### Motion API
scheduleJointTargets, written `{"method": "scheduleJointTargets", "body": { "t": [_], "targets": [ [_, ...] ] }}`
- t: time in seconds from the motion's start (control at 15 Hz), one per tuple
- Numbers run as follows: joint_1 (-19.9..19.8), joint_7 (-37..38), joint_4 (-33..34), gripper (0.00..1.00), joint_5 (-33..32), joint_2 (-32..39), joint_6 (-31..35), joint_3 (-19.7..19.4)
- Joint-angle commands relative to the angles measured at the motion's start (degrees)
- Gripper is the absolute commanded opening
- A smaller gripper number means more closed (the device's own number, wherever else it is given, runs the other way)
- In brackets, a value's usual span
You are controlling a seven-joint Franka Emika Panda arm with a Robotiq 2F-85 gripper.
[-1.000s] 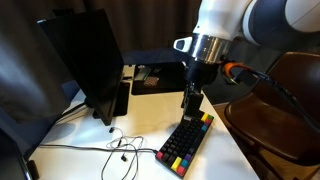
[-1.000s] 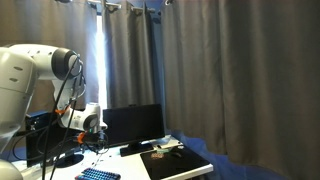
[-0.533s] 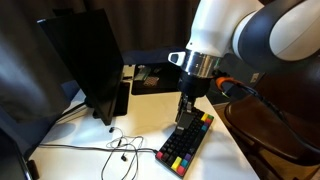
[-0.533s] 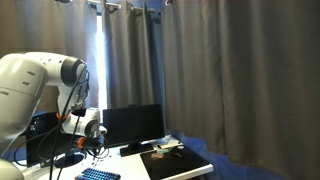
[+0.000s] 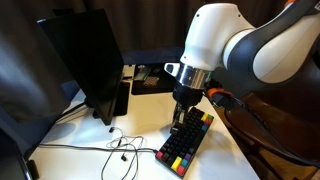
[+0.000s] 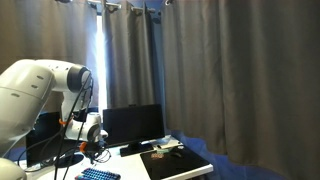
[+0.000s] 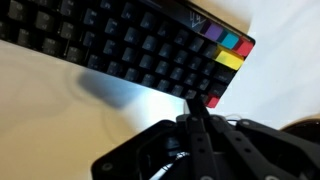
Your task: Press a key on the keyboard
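Note:
The keyboard [image 5: 188, 142] is a compact black one with red, yellow, green and blue keys at one end. It lies on the white table [image 5: 140, 120] near its front edge and shows at the bottom of an exterior view [image 6: 98, 174]. My gripper [image 5: 180, 126] hangs low over the keyboard's far part, fingers pressed together with nothing between them. In the wrist view the keyboard [image 7: 120, 45] fills the top, and the shut gripper [image 7: 197, 105] points at its near edge beside a red key [image 7: 211, 101]. Contact with a key cannot be made out.
A black monitor [image 5: 88, 60] stands at the table's back, also seen in an exterior view [image 6: 133, 125]. A thin cable [image 5: 120, 150] trails over the table beside the keyboard. A flat black mat [image 5: 155, 78] with small items lies behind. Curtains hang around.
The jaws have gone from wide open to shut. The arm has come lower and closer over the keyboard, and more of its white body fills the exterior views.

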Motion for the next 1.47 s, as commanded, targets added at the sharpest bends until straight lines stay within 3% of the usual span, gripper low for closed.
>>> {"method": "scheduleJointTargets", "body": {
  "t": [0.0, 1.4],
  "targets": [
    [2.28, 3.16, 2.62, 0.00, -2.03, 3.12, 2.57, -1.76],
    [8.66, 6.66, 5.24, 0.00, -3.07, 6.62, 3.09, -8.18]
  ]
}}
